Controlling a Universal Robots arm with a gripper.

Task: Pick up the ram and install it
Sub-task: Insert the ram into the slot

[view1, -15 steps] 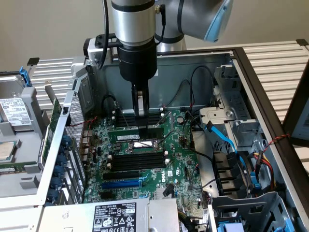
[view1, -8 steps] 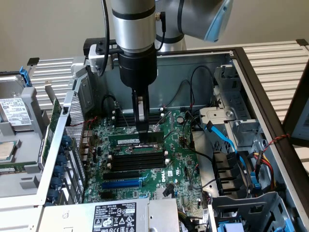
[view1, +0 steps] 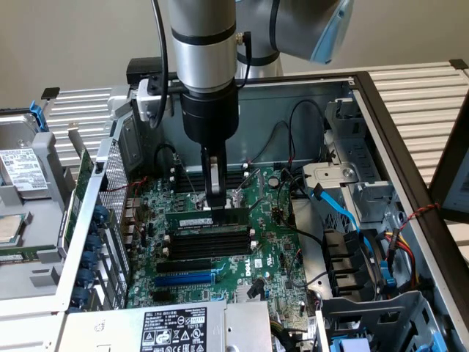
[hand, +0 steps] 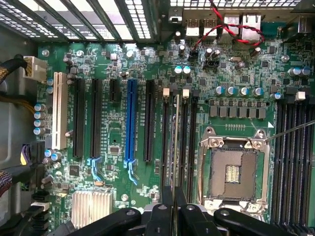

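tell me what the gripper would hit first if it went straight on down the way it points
The gripper, shut on the ram, points down at the motherboard. The ram's lower edge would likely meet the row of black memory slots first; the gap between them is unclear.

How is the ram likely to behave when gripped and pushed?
The ram is a thin green board standing on edge, so probably light and stiff lengthwise. The gripper pinches it near mid-length, so tipping seems unlikely. Its bare chips suggest it is fragile under skewed pressure.
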